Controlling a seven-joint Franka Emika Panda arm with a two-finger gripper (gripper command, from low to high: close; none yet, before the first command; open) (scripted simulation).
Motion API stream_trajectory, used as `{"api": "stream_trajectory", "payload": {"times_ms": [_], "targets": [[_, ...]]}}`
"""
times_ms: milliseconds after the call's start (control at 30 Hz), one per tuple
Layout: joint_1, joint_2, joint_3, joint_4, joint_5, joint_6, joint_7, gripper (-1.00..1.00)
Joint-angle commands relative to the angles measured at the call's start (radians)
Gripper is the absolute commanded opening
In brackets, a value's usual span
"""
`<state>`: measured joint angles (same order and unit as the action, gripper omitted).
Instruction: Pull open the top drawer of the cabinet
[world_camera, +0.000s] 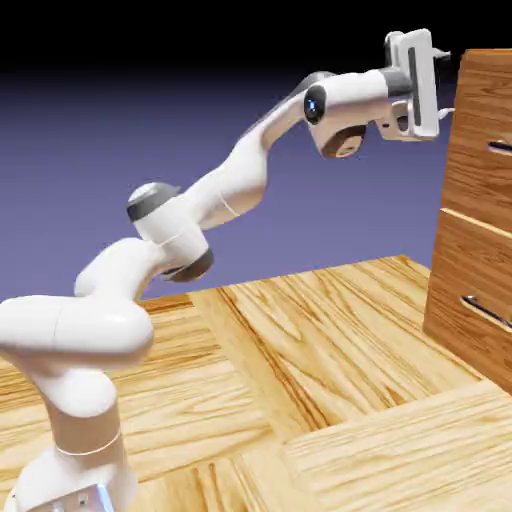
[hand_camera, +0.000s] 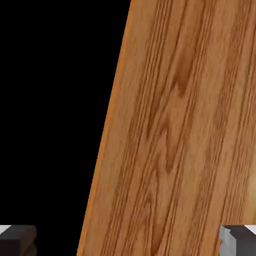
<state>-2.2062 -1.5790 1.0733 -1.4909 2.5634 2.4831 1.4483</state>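
In the exterior view, the gripper (world_camera: 445, 84) is beside the upper part of the cabinet (world_camera: 447, 185), and its two fingers are wide apart, one above the other, with nothing held between them. The top drawer (world_camera: 477, 110) is at the exterior view's right of the gripper, and its bar handle (world_camera: 502, 147) lies lower than the jaws and more to the right, apart from them. The bar runs horizontally along the drawer front, so the jaws open roughly across its long axis; I judge this turn of the hand is suitable, but the hand should first go down and sideways toward the bar. In the hand view, the wood surface (hand_camera: 165, 130) passes between the fingertips, its edge is slanting, and black fills the left side. No handle shows there, so closing now would probably miss it.
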Motion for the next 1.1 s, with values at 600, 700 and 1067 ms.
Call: {"api": "stream_trajectory", "payload": {"times_ms": [600, 700, 1067], "targets": [[-0.275, -0.023, 0.046, 0.341, 0.115, 0.077, 0.115, -1.00], [-0.214, -0.039, 0.048, 0.232, 0.129, 0.033, 0.085, -1.00], [0.010, -0.097, 0.051, -0.166, 0.150, -0.131, 0.000, -1.00]]}}
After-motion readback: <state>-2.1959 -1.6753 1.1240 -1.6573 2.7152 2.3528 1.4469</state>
